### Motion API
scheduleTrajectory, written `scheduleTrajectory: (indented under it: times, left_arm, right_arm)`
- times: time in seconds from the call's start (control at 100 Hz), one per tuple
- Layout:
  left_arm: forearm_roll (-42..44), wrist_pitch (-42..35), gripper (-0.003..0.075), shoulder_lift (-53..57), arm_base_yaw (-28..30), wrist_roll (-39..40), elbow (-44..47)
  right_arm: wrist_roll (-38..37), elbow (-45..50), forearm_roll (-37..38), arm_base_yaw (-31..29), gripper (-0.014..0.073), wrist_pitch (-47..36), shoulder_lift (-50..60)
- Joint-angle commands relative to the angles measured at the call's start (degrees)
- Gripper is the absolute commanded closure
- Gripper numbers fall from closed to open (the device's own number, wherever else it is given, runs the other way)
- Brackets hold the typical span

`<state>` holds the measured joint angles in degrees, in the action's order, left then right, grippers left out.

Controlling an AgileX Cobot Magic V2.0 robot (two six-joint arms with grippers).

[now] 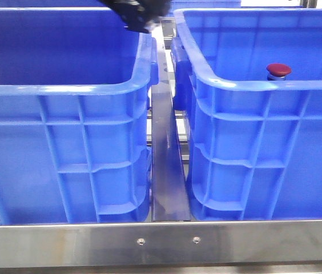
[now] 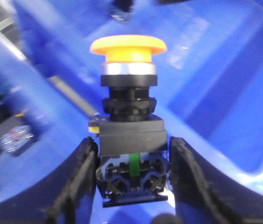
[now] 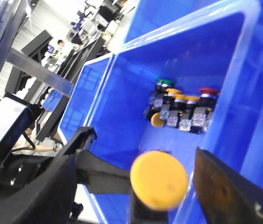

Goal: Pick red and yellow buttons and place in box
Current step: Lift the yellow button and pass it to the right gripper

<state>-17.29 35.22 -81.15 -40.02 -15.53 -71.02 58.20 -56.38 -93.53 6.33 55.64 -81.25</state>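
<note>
— How many crates are counted?
— Two blue crates (image 1: 58, 148).
— And buttons, from the right wrist?
— One green button (image 3: 163, 83), one red button (image 3: 209, 91) and five yellow buttons (image 3: 159, 181) are counted, though the pile is blurred.

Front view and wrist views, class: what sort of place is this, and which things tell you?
Probably a factory or workshop sorting station: blue plastic crates sit on a steel frame, and one crate holds a batch of industrial push buttons.
</note>
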Motion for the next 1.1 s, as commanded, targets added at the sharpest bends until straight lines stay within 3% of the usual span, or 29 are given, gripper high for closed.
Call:
scheduleTrajectory:
  times: [0.0,0.7,0.94,1.04,1.09]
  left_arm:
    - [-1.0,-3.4,0.0594,2.2,-1.2,-0.2,-1.7]
    - [-1.1,-3.7,0.0594,2.3,-1.3,-0.2,-1.7]
    - [-1.1,-3.6,0.059,2.3,-1.3,-0.2,-1.7]
    - [-1.1,-3.6,0.0502,2.3,-1.3,-0.3,-1.7]
    - [-1.1,-3.1,0.0376,2.3,-1.3,-0.3,-1.8]
  right_arm:
    - [-0.1,-1.5,-2.5,1.0,0.0045,1.9,1.1]
    - [-0.1,-1.5,-0.9,3.4,0.0107,1.7,-1.2]
    - [-0.1,-1.5,-0.9,3.4,0.0394,1.8,-1.2]
    - [-0.1,-1.5,-0.9,3.4,0.0395,1.8,-1.2]
    - [-0.1,-1.5,-0.9,3.4,0.0395,1.8,-1.2]
